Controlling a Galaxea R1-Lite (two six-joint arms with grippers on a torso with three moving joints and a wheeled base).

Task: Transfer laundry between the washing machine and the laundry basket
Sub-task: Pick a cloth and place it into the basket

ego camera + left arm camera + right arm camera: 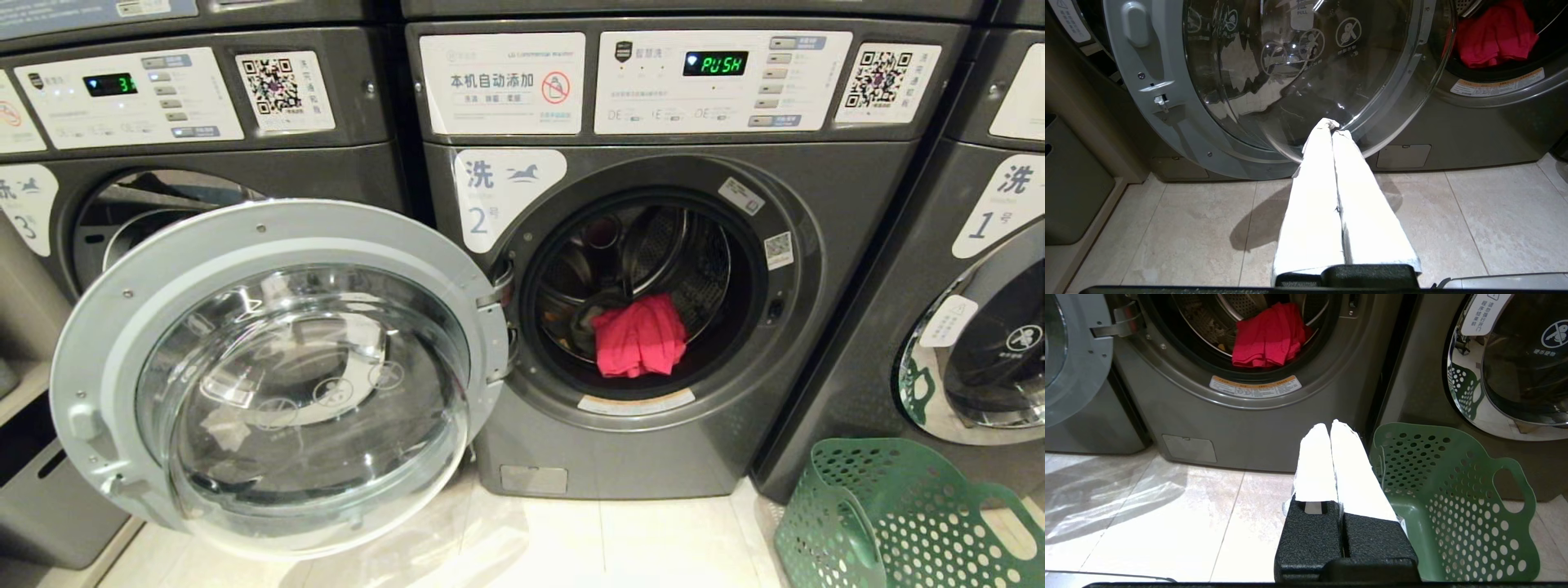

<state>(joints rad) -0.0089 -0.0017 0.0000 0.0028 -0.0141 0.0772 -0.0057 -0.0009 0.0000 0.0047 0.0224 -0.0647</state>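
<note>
The washing machine point(653, 457) labelled "2" stands straight ahead with its round glass door point(277, 376) swung wide open to the left. Laundry lies in the drum: a bright red garment point(639, 336) at the front lip, with a dark grey piece point(581, 314) behind it. The green perforated laundry basket point(898, 523) sits on the floor at the lower right and looks empty. Neither arm shows in the head view. My left gripper point(1333, 125) is shut and empty, low over the tiles before the open door. My right gripper point(1329, 426) is shut and empty, beside the basket point(1457, 498).
A like machine labelled "3" point(163, 155) stands on the left, partly behind the open door. The machine labelled "1" point(980, 269) on the right has its door closed. Grey storage bins point(49, 498) sit at the far left. Pale tiled floor point(604, 539) lies before the machines.
</note>
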